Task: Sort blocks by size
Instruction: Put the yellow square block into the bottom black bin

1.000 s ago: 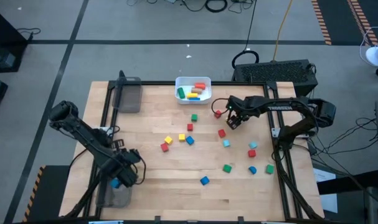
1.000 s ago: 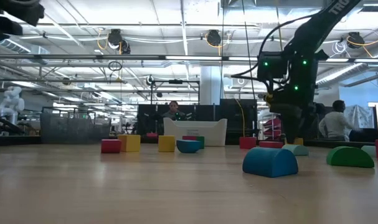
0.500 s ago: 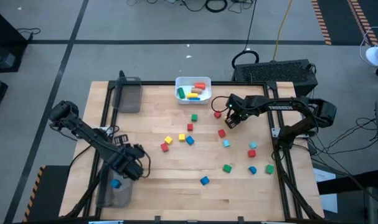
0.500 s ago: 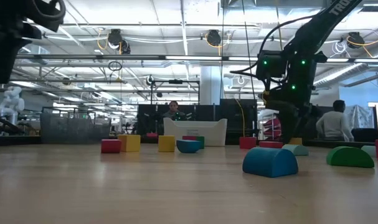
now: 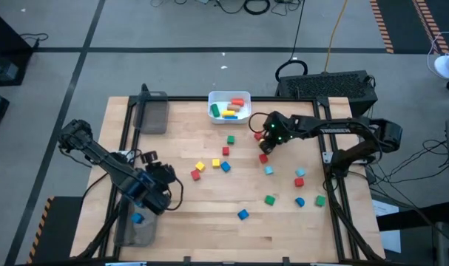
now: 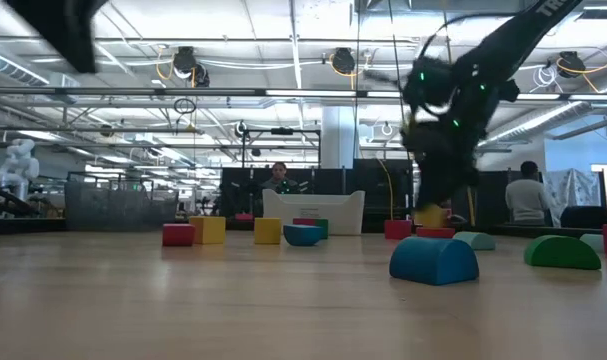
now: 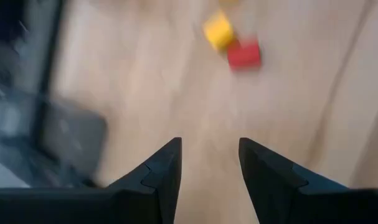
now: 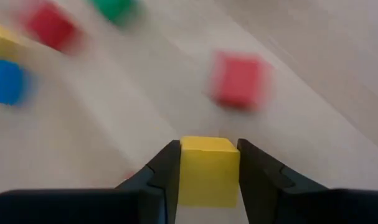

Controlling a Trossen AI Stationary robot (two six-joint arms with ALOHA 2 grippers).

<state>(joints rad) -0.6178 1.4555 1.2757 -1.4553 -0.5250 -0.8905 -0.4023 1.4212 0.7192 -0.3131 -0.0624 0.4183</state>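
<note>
A: From above, where is the right claw?
B: Over the worktop, among scattered blocks.
A: Its wrist view?
B: Clamped on a yellow cube: stiff, light, flat faces held squarely.
A: The left claw?
B: Parted, empty.

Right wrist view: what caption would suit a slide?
Right fingers clamp a yellow block above the table, red block beyond.

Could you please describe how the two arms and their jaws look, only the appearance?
Both arms are dark, almost black, with slim jointed links. The right arm carries white lettering, black cables and small green lights near its wrist. The left arm shows a blue patch near its wrist. Each gripper's jaws are two dark, flat, tapered fingers.
</note>
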